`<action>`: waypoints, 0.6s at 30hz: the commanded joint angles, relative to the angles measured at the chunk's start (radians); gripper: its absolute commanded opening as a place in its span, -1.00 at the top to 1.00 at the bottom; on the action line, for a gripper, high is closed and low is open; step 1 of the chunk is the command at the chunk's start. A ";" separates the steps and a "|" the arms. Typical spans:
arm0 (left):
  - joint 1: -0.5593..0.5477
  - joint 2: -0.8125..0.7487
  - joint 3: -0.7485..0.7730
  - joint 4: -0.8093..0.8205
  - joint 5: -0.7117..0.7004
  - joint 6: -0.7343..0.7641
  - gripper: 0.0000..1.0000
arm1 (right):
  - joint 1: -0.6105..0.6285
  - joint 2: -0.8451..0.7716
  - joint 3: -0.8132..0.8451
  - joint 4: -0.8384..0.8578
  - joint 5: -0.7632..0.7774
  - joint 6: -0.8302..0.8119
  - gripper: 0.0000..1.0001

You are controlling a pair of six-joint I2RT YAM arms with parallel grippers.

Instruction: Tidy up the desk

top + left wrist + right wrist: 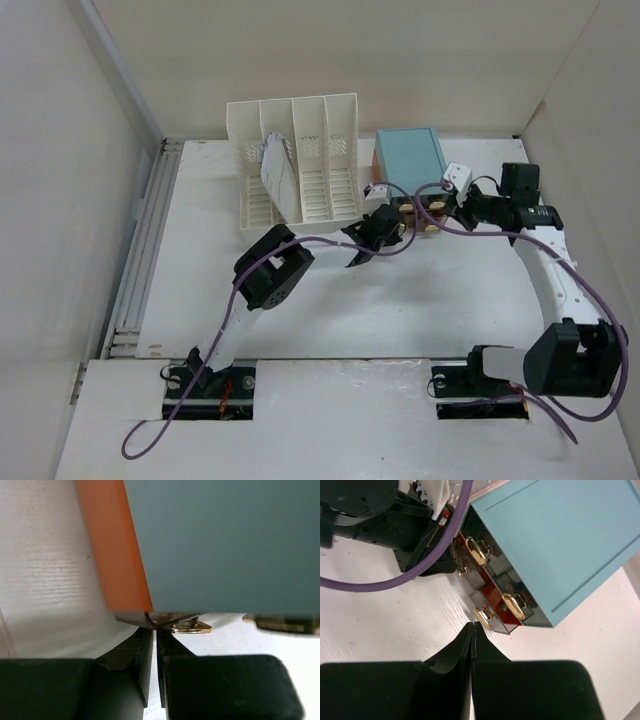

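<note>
Two black arms reach over the desk (330, 310), the big white top that fills the middle of the view from above. A grey rail (140, 250) runs down its left side. At the back of it stands a white file rack (300, 150) with some paper (275, 172) in one slot. Just to the right of the rack is a teal drawer box (410, 158). Both arms meet at the front of that box.

The left gripper (154, 630) is right up against the box. Its two fingers are very close, and we see only a thin slit between them. Their tips touch a dark drawer edge, next to a gold handle (192, 628). We cannot tell if they are pinching that edge. An orange strip (112, 545) runs up beside the teal wall.

The right gripper (471, 626) has its fingers pressed tight together, with nothing between them. It hangs over the white top, near a small dark drawer (490, 617) with a gold knob, but it does not touch it. A purple cable (370, 585) loops across that view.
</note>
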 commanded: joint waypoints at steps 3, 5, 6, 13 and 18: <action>0.027 0.019 0.063 0.026 -0.042 -0.083 0.88 | -0.009 -0.082 -0.005 -0.032 -0.057 0.020 0.96; 0.036 0.029 0.074 0.046 -0.053 -0.084 0.78 | -0.009 -0.092 -0.034 -0.008 -0.057 0.053 0.96; 0.036 0.029 0.074 0.046 -0.069 -0.084 0.75 | -0.009 -0.092 -0.043 0.002 -0.045 0.063 0.96; 0.056 0.010 0.050 0.060 -0.102 -0.074 0.67 | -0.009 -0.101 -0.088 0.020 0.001 0.072 0.96; 0.024 -0.101 -0.094 0.158 0.041 0.011 0.55 | -0.009 -0.040 -0.054 -0.084 0.057 -0.112 0.79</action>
